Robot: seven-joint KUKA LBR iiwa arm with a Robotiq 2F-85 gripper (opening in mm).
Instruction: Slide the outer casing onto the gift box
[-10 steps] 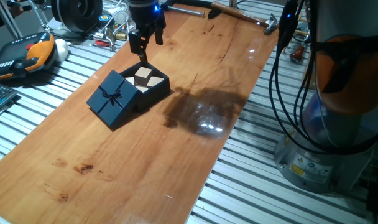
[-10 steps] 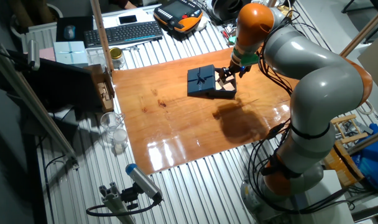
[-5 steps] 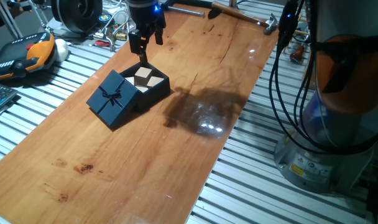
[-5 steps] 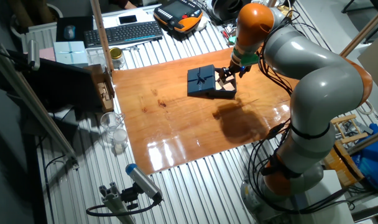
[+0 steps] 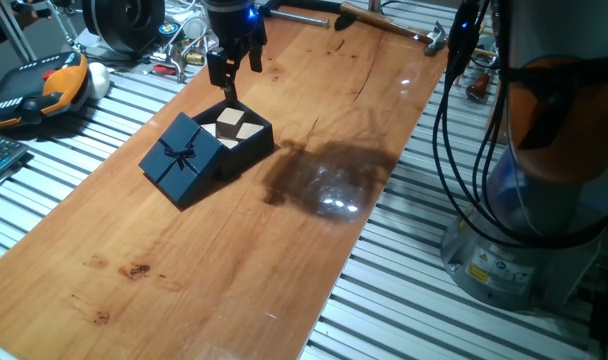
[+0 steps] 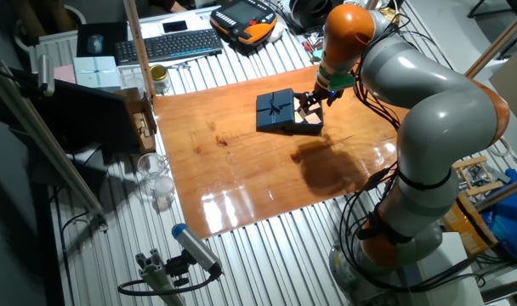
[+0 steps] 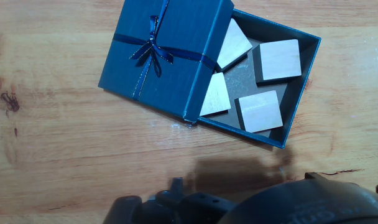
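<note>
Nothing has shifted over the last second: the end effector [image 5: 234,68] still hovers released and empty above the dark navy tray-shaped gift box [image 7: 293,93], which the bow-topped navy cardboard outer casing [image 7: 161,53] only half covers on the wooden desk [image 5: 314,120], so sliding remains.

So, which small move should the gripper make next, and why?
Probably lower to the navy bow-topped casing and grasp it to set it over the dark navy cardboard tray. The casing covers the tray only partly, four pale square pieces remain exposed, and the gripper hangs above the tray's far edge, holding nothing.
</note>
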